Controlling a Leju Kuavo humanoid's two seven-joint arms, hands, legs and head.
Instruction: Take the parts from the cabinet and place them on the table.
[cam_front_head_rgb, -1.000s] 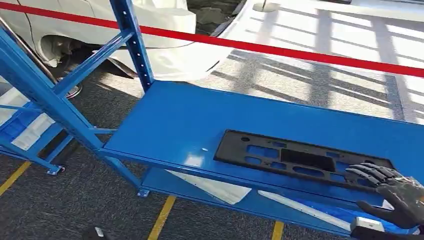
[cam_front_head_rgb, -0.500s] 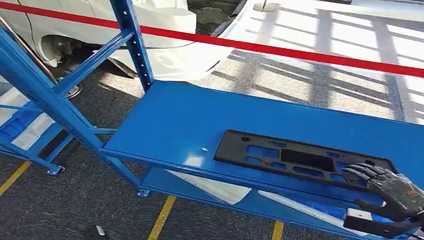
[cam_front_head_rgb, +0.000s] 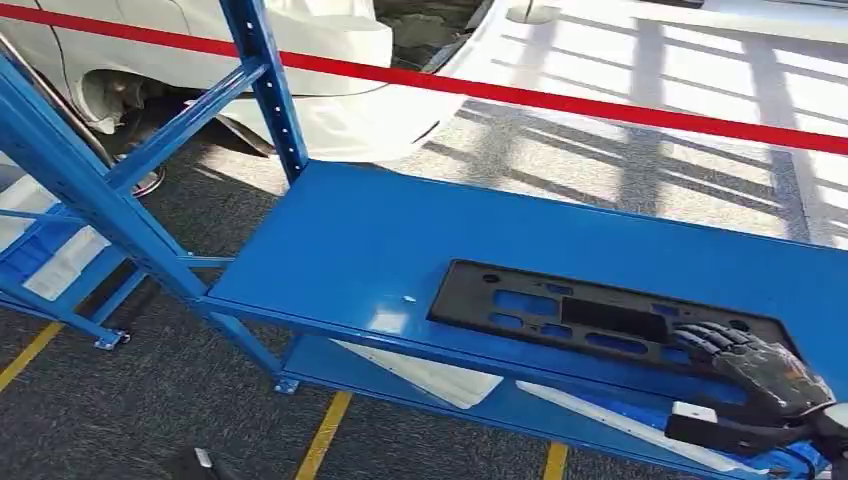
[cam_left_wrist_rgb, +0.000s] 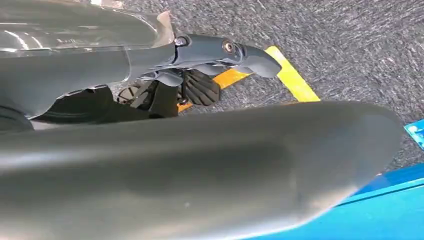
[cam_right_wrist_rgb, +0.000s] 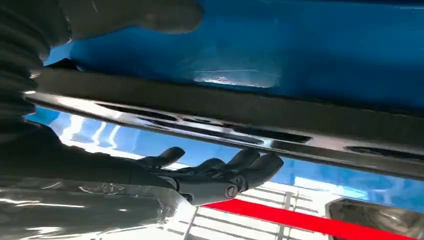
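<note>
Black slotted part (cam_front_head_rgb: 600, 320) lying flat on the blue shelf (cam_front_head_rgb: 380, 240) toward its near right, right hand (cam_front_head_rgb: 755, 360) over its right end, fingers (cam_right_wrist_rgb: 240, 167) spread above, thumb below the shelf edge, grip unclear.

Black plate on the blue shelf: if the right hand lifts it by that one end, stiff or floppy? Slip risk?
The black plate is long, thin and full of cut-outs, so probably light with some flex or droop. Held by the right hand at one end, it may tilt. Its glossy surface in the right wrist view suggests slipperiness.

Bright sunlight throws barred shadows across the floor (cam_front_head_rgb: 640, 150); glare on the shelf (cam_front_head_rgb: 385, 322) (wrist views blurred).
</note>
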